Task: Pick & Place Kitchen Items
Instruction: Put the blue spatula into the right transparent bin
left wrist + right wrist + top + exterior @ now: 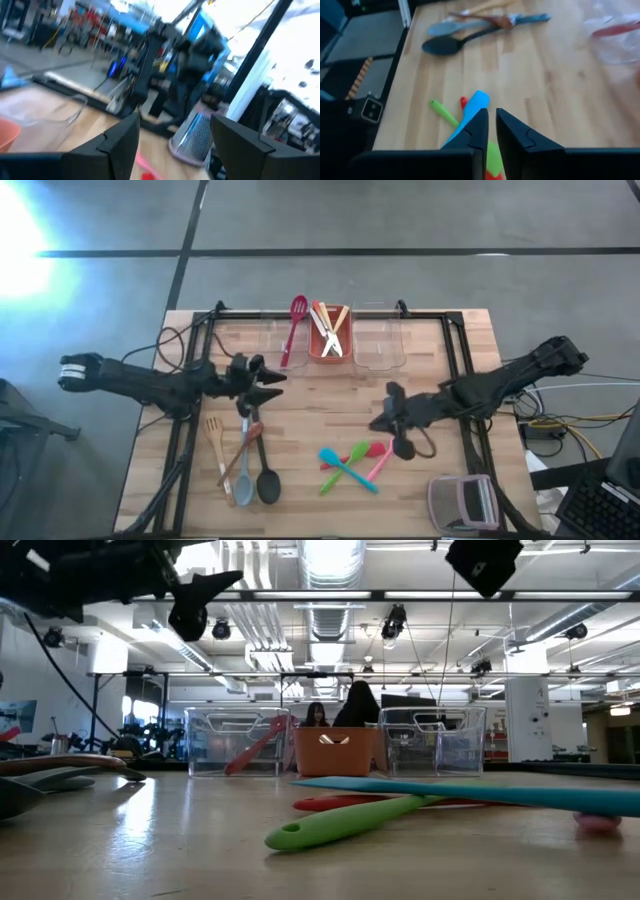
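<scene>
Large utensils lie flat at the table's near left: a wooden fork (213, 442), a brown spoon (251, 434), a grey spoon (243, 482) and a black spoon (267, 480). Small blue (347, 468), green (338, 474), red (352, 452) and pink (380, 459) spoons lie crossed near the middle. A red slotted spatula (296, 328) leans in the left clear bin. Knife-like utensils with wooden and orange handles lie in the red bin. My left gripper (272, 383) is open and empty above the large utensils' handles. My right gripper (378, 423) is shut and empty, raised just to the right of the small spoons (470, 112).
Two clear bins (240, 340) (378, 342) flank a red bin (318, 350) along the far edge. A grey-and-pink boxy gadget (462, 500) sits at the near right corner. Bare wood lies between the bins and the utensils. People show in the room behind the bins (345, 705).
</scene>
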